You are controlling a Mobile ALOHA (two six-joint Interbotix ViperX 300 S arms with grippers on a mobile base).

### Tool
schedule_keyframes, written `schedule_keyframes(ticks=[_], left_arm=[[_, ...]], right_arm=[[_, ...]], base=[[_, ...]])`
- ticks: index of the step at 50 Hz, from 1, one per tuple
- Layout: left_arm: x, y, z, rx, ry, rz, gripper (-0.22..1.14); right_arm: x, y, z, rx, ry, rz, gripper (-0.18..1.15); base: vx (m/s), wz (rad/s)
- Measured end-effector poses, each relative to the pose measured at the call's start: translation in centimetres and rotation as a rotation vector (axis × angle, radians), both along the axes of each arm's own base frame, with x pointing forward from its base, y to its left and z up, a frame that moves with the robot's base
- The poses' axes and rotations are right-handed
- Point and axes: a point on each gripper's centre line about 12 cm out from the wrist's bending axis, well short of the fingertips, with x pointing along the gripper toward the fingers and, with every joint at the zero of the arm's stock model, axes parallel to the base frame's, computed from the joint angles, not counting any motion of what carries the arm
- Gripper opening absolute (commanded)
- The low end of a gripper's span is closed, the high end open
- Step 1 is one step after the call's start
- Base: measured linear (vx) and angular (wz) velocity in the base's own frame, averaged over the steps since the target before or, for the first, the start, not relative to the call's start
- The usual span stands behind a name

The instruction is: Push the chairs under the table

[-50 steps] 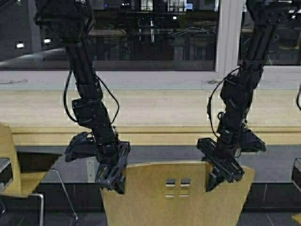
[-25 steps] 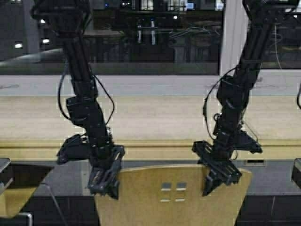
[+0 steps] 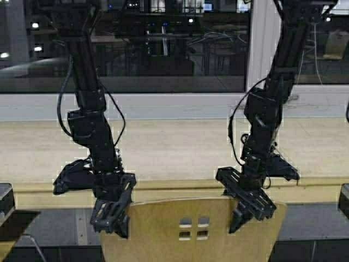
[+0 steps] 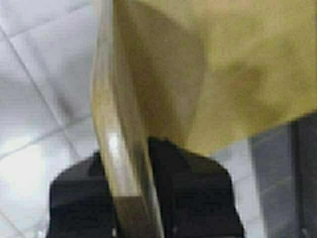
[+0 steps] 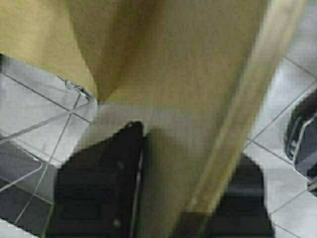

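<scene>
1. High view: we see one chair point(image 3: 191, 229) straight ahead, its curved backrest top just short of the worktop point(image 3: 163, 147) front edge. The left tool point(image 3: 110, 217) sits on the backrest's left upper corner and the right tool point(image 3: 246, 210) on the right upper corner, each straddling the rim.
2. High view, handling: we judge the moulded plywood stiff and light on thin wire legs, so even pressure at both corners should keep it from slewing. Under the worktop edge the room shows a grey surface above dark floor; its depth is hidden.
3. Left wrist view: the backrest edge point(image 4: 124, 163) runs between dark fingers point(image 4: 188, 198); the tool looks clenched on the chair.
4. Right wrist view: again the plywood edge point(image 5: 233, 124) passes between the fingers point(image 5: 104, 183), gripped. Wire legs point(image 5: 49, 124) and tiled floor point(image 5: 292, 64) show beyond.
</scene>
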Motion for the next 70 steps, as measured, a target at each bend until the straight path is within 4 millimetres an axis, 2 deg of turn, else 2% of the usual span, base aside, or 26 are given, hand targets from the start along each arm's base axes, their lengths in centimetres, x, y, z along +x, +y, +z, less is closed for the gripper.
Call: schedule_keyframes(ticks=[32, 36, 40, 45, 49, 55, 64, 70], left_arm=[[0.3, 0.6, 0.8, -0.004, -0.008, 0.018, 0.43], [0.3, 0.6, 0.8, -0.004, -0.008, 0.017, 0.46], [0.2, 0.5, 0.8, -0.003, -0.007, 0.014, 0.53], [0.2, 0.4, 0.9, 0.000, -0.006, -0.012, 0.67], [0.1, -0.4, 1.6, 0.001, -0.005, -0.066, 0.82], [0.4, -0.8, 2.4, -0.008, -0.012, -0.086, 0.93], [0.7, -1.2, 3.6, -0.029, 0.001, -0.095, 0.94], [0.4, -1.2, 4.7, -0.045, 0.016, -0.095, 0.94]], right_arm=[[0.7, 0.1, 0.6, -0.032, -0.064, 0.026, 0.12], [0.7, 0.1, 0.7, -0.032, -0.066, 0.026, 0.22], [0.9, 0.2, 0.5, -0.030, -0.066, 0.038, 0.45], [1.4, 0.5, 0.6, -0.016, -0.065, 0.056, 0.77], [1.4, 0.6, 0.6, -0.032, -0.080, 0.189, 0.93], [1.4, 1.4, 0.8, -0.036, -0.093, 0.259, 0.95], [1.5, 0.9, 0.7, -0.030, -0.081, 0.248, 0.95], [0.6, 0.7, 1.0, -0.027, -0.058, 0.242, 0.95]], base=[[0.15, 0.04], [0.05, 0.00], [0.01, -0.01], [0.00, 0.00], [0.01, 0.01], [-0.01, 0.02], [-0.02, 0.01], [-0.02, 0.00]])
